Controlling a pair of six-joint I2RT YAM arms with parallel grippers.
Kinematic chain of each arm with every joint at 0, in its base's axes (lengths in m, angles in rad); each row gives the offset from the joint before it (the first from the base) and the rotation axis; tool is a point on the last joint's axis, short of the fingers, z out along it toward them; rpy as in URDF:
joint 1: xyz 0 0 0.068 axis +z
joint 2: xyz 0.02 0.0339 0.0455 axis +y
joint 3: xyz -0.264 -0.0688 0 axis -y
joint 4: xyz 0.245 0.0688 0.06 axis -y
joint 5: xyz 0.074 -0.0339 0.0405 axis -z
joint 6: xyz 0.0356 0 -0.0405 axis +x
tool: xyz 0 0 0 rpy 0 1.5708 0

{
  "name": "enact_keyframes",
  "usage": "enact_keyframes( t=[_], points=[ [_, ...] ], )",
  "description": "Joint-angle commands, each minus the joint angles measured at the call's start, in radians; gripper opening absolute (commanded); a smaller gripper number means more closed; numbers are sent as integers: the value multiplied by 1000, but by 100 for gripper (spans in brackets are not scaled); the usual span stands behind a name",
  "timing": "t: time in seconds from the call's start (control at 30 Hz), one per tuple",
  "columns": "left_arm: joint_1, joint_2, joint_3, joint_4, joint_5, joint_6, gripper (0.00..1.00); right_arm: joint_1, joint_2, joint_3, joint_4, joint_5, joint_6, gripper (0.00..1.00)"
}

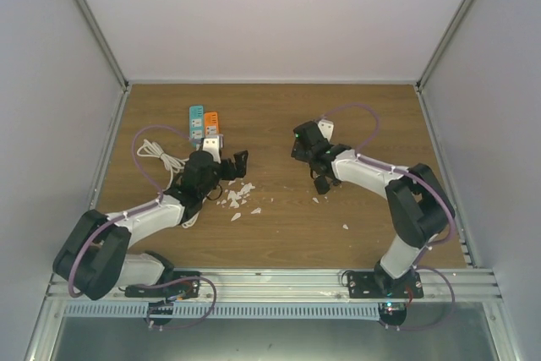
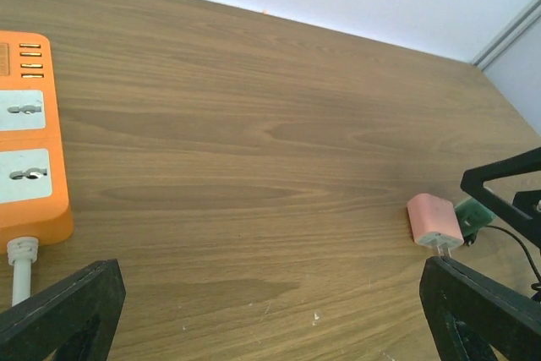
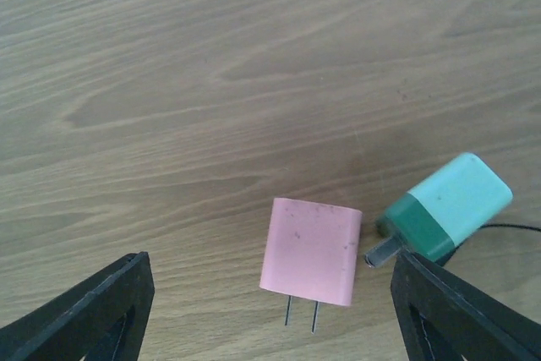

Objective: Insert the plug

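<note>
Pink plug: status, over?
Left hand open near orange strip. Right hand open, above pink plug, lying flat, ungripped. Green plug close beside it.

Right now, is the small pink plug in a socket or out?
Out. The pink rectangular plug lies flat on the wooden table, both metal prongs bare.

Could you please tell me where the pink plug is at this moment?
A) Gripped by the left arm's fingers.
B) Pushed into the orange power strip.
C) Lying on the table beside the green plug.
C: the pink plug lies flat on the table next to the green plug, its prongs bare.
</note>
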State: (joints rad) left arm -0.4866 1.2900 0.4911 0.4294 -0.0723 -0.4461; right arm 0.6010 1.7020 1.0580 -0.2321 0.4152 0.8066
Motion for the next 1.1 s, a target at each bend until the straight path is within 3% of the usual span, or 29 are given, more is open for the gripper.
enact_keyframes(
  t=[0.0, 0.57, 0.83, 1.07],
  points=[
    [9, 23, 33, 20, 16, -16, 99, 4, 46, 48, -67, 23, 31, 80],
    [19, 50, 67, -39, -10, -30, 99, 1, 215, 178, -195, 32, 31, 77],
    [63, 89, 163, -280, -256, -157, 99, -4, 238, 188, -197, 34, 31, 72],
    [64, 160, 210, -340, -294, -177, 99, -6, 246, 183, -176, 1, 11, 65]
  ],
)
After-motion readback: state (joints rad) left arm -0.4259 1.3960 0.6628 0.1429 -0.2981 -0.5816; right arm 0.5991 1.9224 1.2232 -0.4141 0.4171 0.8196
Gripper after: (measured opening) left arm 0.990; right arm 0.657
